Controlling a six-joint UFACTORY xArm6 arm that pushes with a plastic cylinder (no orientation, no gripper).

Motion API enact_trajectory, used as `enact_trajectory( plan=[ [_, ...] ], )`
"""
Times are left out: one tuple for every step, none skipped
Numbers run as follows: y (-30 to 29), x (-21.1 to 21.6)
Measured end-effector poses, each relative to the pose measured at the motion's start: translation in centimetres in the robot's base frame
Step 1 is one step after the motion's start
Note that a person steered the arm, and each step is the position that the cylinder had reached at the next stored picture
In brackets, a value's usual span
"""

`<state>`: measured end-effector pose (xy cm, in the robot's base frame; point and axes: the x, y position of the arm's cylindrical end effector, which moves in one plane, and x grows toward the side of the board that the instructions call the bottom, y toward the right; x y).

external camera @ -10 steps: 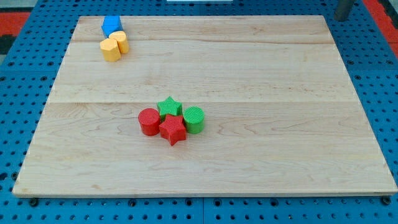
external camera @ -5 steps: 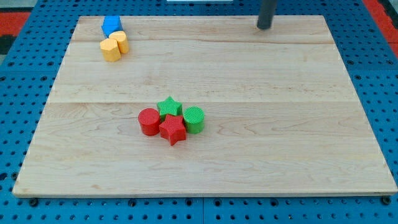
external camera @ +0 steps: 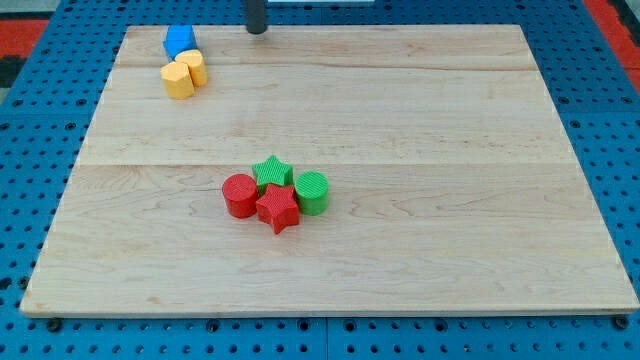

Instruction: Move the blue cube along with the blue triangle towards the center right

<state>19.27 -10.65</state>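
A blue block point(external camera: 179, 41), cube-like, sits near the board's top left corner. It touches two yellow blocks just below it. I can make out no separate blue triangle. My tip point(external camera: 257, 31) is at the board's top edge, to the right of the blue block and apart from it.
Two yellow blocks point(external camera: 178, 81) point(external camera: 195, 66) sit close together below the blue block. A cluster in the board's middle holds a red cylinder point(external camera: 239, 195), a green star point(external camera: 272, 172), a red star point(external camera: 279, 208) and a green cylinder point(external camera: 312, 192). The wooden board point(external camera: 450, 200) lies on a blue pegboard.
My tip has swept left along the board's top edge, from the top right corner to near the blue block. No block has moved.
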Motion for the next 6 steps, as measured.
enact_trajectory(
  plan=[
    [-4.0, 0.0],
    [-8.2, -0.2],
    [-10.2, 2.3],
    [-11.5, 6.2],
    [-11.2, 4.5],
    [-16.7, 0.3]
  ],
)
